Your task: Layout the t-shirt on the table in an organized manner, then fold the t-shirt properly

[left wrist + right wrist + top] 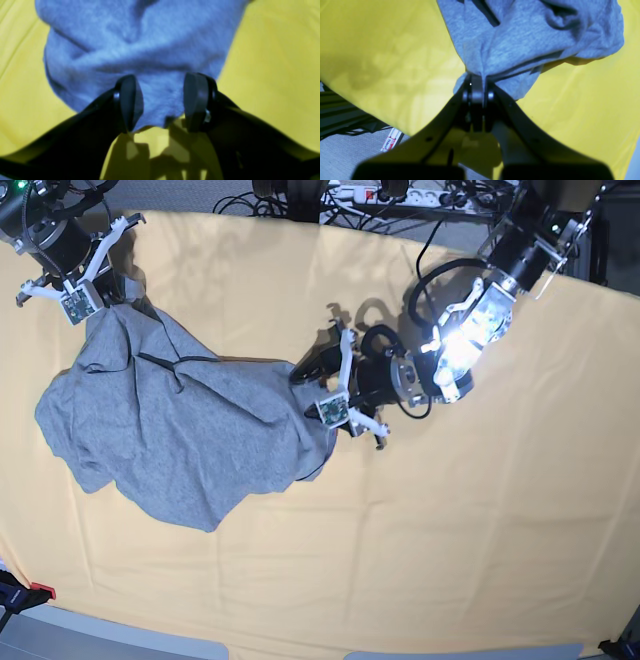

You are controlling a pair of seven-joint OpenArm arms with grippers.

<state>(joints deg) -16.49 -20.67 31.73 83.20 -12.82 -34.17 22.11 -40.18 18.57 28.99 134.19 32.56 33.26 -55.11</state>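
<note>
While the right gripper point(477, 82) pinches the t-shirt point(180, 430) upper left, the left gripper point(160, 102) straddles its centre-frame edge, jaws parted, nothing held.

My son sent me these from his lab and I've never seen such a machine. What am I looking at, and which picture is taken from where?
It is a robot with two arms working over a table covered in yellow cloth. One picture looks down from overhead; the other two come from cameras on each wrist, looking past the fingers. A crumpled grey t-shirt lies on the table. The right gripper is pinched shut on a fold of it. The left gripper has its jaws apart, with the shirt's edge lying between them, not gripped.
</note>
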